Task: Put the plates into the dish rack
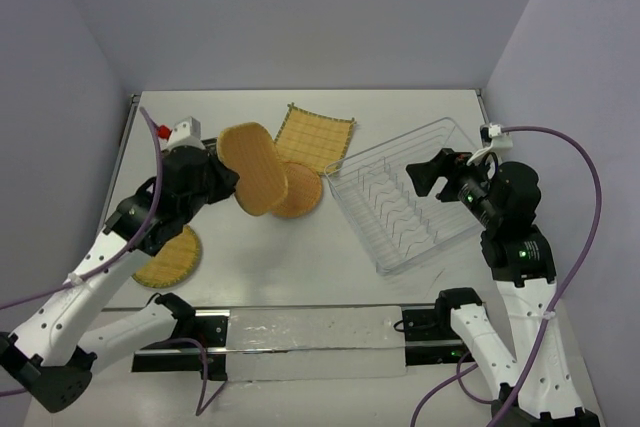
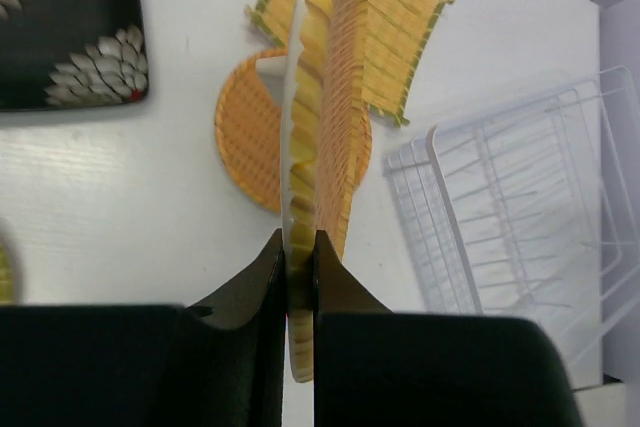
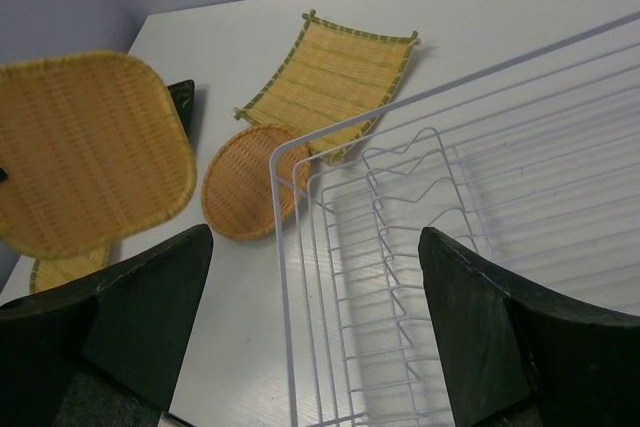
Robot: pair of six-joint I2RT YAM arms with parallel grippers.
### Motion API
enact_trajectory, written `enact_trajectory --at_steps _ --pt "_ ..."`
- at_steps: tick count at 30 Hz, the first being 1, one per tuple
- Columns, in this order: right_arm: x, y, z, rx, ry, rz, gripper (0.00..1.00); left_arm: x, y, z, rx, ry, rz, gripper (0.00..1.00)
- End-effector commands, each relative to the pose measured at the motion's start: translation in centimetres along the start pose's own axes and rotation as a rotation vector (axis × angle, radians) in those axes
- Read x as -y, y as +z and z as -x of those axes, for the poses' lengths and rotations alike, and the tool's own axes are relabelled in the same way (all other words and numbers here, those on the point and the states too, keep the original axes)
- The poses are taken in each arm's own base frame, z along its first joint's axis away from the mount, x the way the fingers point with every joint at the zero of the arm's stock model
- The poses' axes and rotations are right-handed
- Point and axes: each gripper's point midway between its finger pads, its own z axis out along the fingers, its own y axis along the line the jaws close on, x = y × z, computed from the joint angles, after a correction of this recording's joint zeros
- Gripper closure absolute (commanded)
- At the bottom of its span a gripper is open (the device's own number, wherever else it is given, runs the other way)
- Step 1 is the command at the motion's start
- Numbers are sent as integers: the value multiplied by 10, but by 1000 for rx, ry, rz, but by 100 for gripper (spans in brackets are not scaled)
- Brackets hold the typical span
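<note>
**A:** First entry?

**B:** Rounded-square woven tan bamboo plate point(image 1: 253, 169). The left gripper point(image 2: 300, 259) has lifted it clear of the white table point(image 1: 300, 267). It reaches straight out past the fingertips and shows edge-on from that wrist.

**A:** State of that hand?

**B:** The jaws are closed on the plate's rim, one finger against each face.

**A:** Next outward?

**B:** Round orange woven plate point(image 1: 303, 197). It lies flat on the table, below and just beyond the held plate, which partly covers it from overhead.

**A:** Beyond that?

**B:** Fringed square plate of yellow-tan bamboo slats with a green border point(image 1: 315, 137). It is flat and farther out from the fingertips, and its near corner meets the round orange plate.

**A:** To the sides?

**B:** Dark square plate with a white leaf pattern point(image 2: 65, 27). It lies flat beside the left fingers, on the side away from the rack. A second round woven plate, tan point(image 1: 170, 259), lies behind the left gripper, partly under that arm.

**A:** And the rack?

**B:** Rectangular silvery-white wire dish rack with zigzag tines point(image 1: 390, 207). It stands across from the held plate, well apart from it.

**A:** Other hand?

**B:** Right gripper point(image 3: 315, 245). Its jaws are spread wide and it hangs directly over the rack's tines, gripping nothing.
</note>
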Motion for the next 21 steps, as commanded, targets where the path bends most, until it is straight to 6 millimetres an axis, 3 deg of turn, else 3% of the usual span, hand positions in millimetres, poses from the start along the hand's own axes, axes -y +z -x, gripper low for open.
enact_trajectory --at_steps 1,4,8,10,14,21 --pt "-3 3 6 23 -42 21 11 31 -4 58 95 195 -13 100" --pt "-3 1 7 32 -48 17 12 73 -3 81 121 361 -156 100" --pt "-3 -3 9 48 -60 14 14 138 -20 92 121 621 -447 100" --pt "-2 -4 10 55 -62 7 14 151 -20 90 73 689 -491 100" --pt "1 -8 13 78 -72 -13 16 196 -7 81 -34 877 -594 100" --pt "13 -9 14 98 -53 -84 18 242 4 41 -119 1070 -704 100"
